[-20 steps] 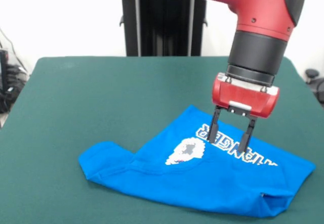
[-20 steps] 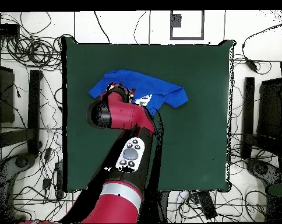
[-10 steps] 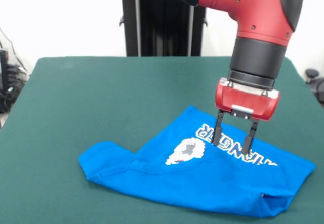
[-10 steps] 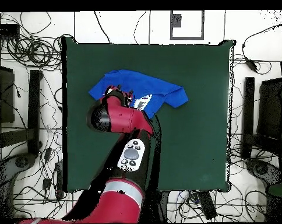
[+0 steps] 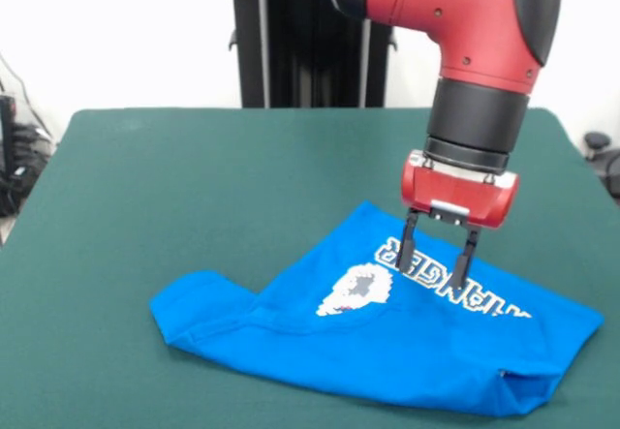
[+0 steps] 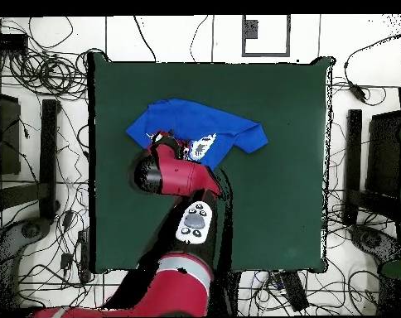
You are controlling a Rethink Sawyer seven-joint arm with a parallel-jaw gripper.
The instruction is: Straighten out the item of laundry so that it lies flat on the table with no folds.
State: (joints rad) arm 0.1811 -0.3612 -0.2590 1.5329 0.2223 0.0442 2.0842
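The bright blue T-shirt (image 5: 387, 337) lies folded on the dark green table (image 5: 194, 177), printed side up, with the white controller print and letters partly showing. A sleeve sticks out at its left end. My gripper (image 5: 430, 270) is open, its two black fingers (image 5: 408, 243) pointing down, tips at or just above the white lettering at the shirt's upper edge. In the overhead view the shirt (image 6: 220, 128) lies in the table's (image 6: 278, 199) upper left part and my arm covers its lower left side and the gripper.
The robot's black pedestal (image 5: 310, 46) stands behind the table's far edge. Cables and equipment (image 6: 38, 74) lie on the floor around the table. Bare green cloth lies left of and behind the shirt.
My gripper has shifted slightly left over the shirt's lettering and stays open. The shirt has not moved.
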